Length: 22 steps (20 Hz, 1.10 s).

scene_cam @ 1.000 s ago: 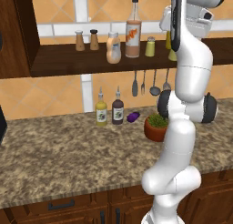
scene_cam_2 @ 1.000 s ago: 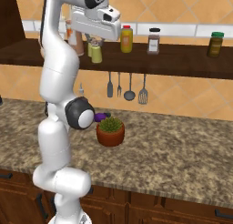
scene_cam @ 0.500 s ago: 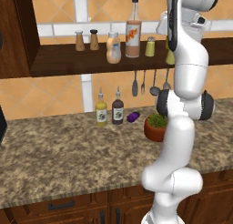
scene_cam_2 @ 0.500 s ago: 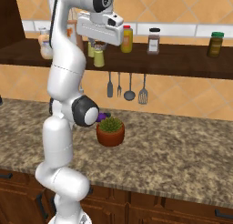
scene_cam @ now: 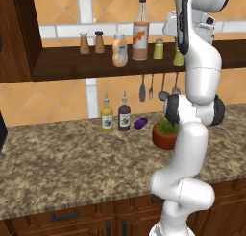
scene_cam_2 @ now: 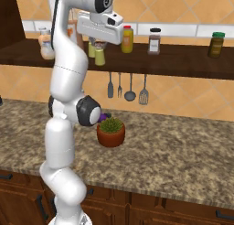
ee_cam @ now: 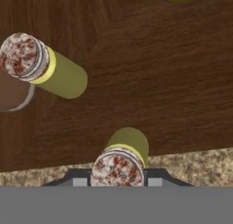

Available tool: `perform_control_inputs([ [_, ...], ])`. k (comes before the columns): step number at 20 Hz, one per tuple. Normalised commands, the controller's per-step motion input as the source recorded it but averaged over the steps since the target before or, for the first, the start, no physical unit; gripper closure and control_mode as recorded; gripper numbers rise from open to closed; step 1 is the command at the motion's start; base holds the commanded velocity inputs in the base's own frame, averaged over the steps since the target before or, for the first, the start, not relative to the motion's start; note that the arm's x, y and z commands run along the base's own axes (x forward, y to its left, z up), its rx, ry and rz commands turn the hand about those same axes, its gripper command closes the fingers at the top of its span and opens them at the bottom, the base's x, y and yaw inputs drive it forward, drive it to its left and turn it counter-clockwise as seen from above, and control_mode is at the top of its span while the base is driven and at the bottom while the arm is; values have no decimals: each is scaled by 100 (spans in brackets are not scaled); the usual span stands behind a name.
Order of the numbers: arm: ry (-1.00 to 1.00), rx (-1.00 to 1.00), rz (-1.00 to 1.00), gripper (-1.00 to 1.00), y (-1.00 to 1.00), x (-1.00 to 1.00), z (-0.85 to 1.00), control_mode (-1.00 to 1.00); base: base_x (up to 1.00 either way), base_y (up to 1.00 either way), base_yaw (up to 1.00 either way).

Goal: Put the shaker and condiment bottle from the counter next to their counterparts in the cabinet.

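Observation:
My gripper (scene_cam_2: 99, 49) is shut on the yellow-green shaker (scene_cam_2: 99, 57), holding it upright at the front edge of the cabinet (scene_cam: 72, 64) shelf. In the hand view the gripper (ee_cam: 117, 180) clasps the shaker (ee_cam: 120, 164) just below its speckled top. Its counterpart shaker (scene_cam: 158, 49) stands on the shelf a little to the left, beside the tall orange-labelled bottle (scene_cam: 140, 33). The counterpart (ee_cam: 43, 66) also appears in the hand view. The peach-orange condiment bottle (scene_cam: 119, 50) stands on the shelf left of the tall bottle. I cannot tell whether the held shaker rests on the board.
A brown shaker pair (scene_cam: 91, 42) stands at the shelf's left. A yellow red-capped bottle (scene_cam_2: 127, 39), a dark-capped jar (scene_cam_2: 154, 41) and a green jar (scene_cam_2: 216, 45) stand further right. Two small bottles (scene_cam: 115, 117), a purple item (scene_cam: 141, 123) and a potted plant (scene_cam: 165, 133) sit on the counter; utensils (scene_cam_2: 125, 87) hang below the shelf.
The hand has eased slightly down and toward the shelf with the shaker still in its grip, and the upper arm has swung a little. The things on the shelf stay where they were.

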Motion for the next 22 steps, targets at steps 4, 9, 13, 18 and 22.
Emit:
perform_control_inputs([
  [4, 0, 4, 0, 100, 0, 24, 4, -100, 0, 0, 0],
  [9, 0, 0, 0, 100, 0, 12, -2, -100, 0, 0, 0],
  [13, 6, 0, 0, 100, 0, 0, -17, -100, 0, 0, 0],
  [18, 8, 0, 0, 100, 0, 0, -25, -100, 0, 0, 0],
  [22, 7, 0, 0, 100, 0, 0, -17, -100, 0, 0, 0],
])
